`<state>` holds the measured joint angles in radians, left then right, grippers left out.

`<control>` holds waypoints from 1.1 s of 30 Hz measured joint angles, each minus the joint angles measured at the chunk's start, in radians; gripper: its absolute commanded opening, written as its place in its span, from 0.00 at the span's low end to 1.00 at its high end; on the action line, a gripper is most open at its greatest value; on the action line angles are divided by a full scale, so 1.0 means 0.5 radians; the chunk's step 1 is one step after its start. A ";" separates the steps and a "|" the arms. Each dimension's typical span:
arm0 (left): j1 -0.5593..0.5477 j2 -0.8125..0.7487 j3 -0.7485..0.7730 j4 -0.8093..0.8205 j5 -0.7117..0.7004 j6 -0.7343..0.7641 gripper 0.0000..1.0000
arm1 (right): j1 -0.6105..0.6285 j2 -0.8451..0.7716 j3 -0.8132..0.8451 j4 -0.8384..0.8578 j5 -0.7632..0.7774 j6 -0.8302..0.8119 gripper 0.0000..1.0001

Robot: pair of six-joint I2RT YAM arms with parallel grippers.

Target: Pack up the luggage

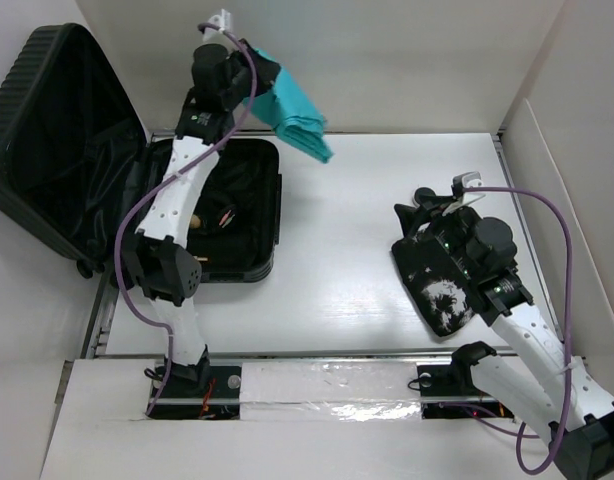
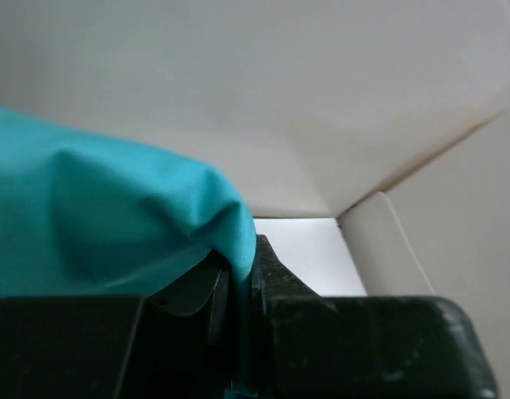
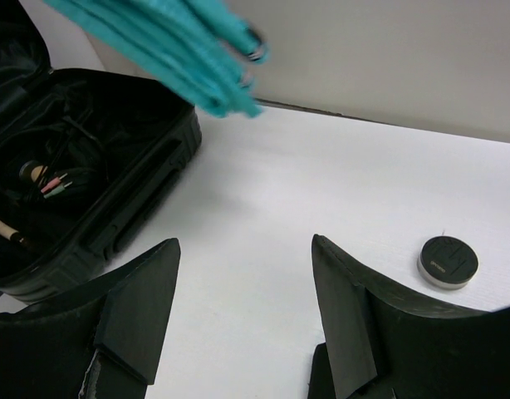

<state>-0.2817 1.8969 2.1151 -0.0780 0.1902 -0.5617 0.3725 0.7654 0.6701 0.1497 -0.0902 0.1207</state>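
Luggage (image 1: 57,140) of black ribbed hard shell is seen lying open at the left side of the white table (image 1: 387,200). Its lid is leaned back against the left wall and its lined base is laid flat on the tabletop. A loose tangle of cables (image 1: 212,215) with coloured plugs is seen inside the base.

A folded teal cloth (image 1: 295,115) is held in the air over the far right corner of the base, close to the back wall. It is pinched by the left gripper (image 1: 259,85), whose fingers (image 2: 272,278) are pressed together on an edge of the fabric, and the rest is hung down toward the table.

Well apart, over the right half of the table, the right gripper (image 3: 245,243) is held with its fingers spread wide and nothing between them. A small round black disc (image 3: 447,262) is seen on the table beyond it.
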 measured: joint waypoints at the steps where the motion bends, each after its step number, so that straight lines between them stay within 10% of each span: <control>1: 0.042 -0.027 -0.050 -0.006 0.006 0.000 0.00 | 0.000 0.005 0.000 0.000 0.000 0.000 0.71; 18: 0.706 -0.047 -0.201 -0.062 0.259 -0.095 0.00 | -0.001 0.123 0.000 0.001 -0.043 -0.003 0.71; 33: 0.871 -1.293 -2.563 0.688 0.031 -0.418 0.00 | 0.000 0.148 0.000 0.001 -0.075 -0.009 0.72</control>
<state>0.1535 1.2503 0.8337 0.2661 0.2054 -0.7708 0.3725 0.8394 0.6701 0.1501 -0.1276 0.1162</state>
